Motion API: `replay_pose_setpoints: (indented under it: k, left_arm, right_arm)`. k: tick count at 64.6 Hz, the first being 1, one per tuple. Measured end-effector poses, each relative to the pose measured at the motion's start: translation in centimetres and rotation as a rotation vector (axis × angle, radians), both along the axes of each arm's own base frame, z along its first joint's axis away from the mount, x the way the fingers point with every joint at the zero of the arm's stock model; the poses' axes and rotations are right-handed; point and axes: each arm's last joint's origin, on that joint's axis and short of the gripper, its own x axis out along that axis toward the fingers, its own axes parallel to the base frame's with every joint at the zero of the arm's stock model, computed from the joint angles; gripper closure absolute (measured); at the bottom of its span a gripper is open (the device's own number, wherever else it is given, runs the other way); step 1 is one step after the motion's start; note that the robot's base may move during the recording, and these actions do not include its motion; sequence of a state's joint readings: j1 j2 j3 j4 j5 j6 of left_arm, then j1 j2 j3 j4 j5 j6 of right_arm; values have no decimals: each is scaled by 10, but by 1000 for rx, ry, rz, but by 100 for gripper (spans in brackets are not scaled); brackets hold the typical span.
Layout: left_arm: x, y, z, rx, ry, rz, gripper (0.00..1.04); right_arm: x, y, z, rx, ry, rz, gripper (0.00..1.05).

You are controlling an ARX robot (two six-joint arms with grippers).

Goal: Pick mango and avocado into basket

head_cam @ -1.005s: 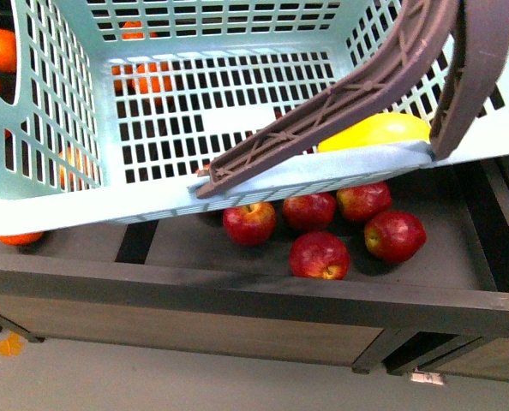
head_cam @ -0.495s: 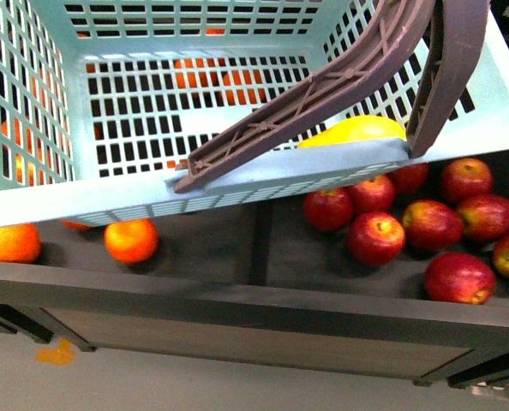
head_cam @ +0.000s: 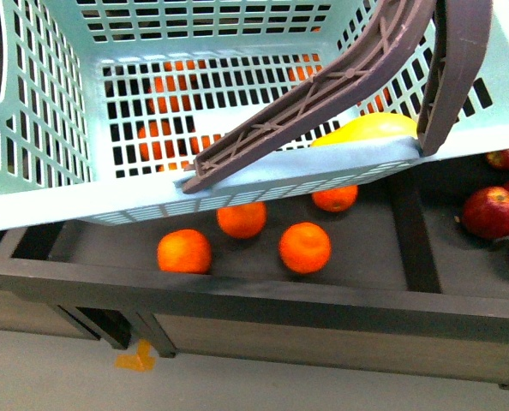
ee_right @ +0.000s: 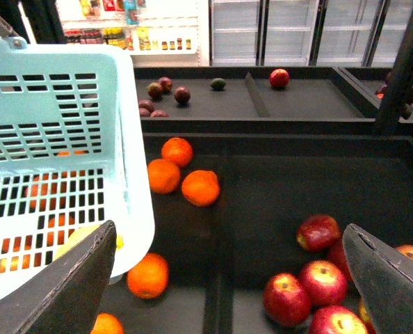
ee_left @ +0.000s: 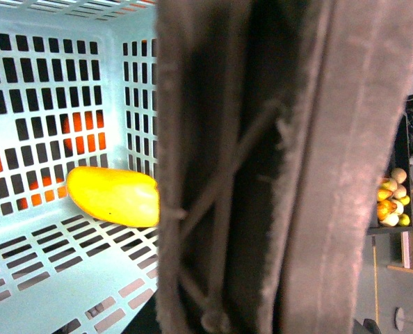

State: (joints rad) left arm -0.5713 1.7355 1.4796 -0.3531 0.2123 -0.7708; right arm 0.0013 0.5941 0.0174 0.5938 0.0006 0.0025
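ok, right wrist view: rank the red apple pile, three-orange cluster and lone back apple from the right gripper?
1. Red apple pile, closest, by the right gripper.
2. Three-orange cluster, neighbouring bin, beside the basket.
3. Lone apple, back-row bin, farthest.

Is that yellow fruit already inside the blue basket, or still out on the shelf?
Inside. The mango lies on the slotted floor of the basket, near a corner; the front view shows it behind the near rim.

The basket (head_cam: 57,205) is smooth, faintly glossy plastic; its handle (head_cam: 323,92) is ribbed, matt plastic. The mango (head_cam: 370,128) looks smooth and glossy, the apples (head_cam: 493,211) shiny, the oranges (head_cam: 305,247) duller, the shelf (head_cam: 237,295) matt.
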Motion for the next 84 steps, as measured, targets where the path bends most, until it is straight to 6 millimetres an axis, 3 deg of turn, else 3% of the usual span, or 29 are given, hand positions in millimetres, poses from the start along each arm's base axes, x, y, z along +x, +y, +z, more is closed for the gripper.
replay_pose_setpoints:
  k: [84]
  left_arm:
    - [0,0,0,1,0,2,91]
  right_arm:
    - [0,0,0,0,-1,-1,9]
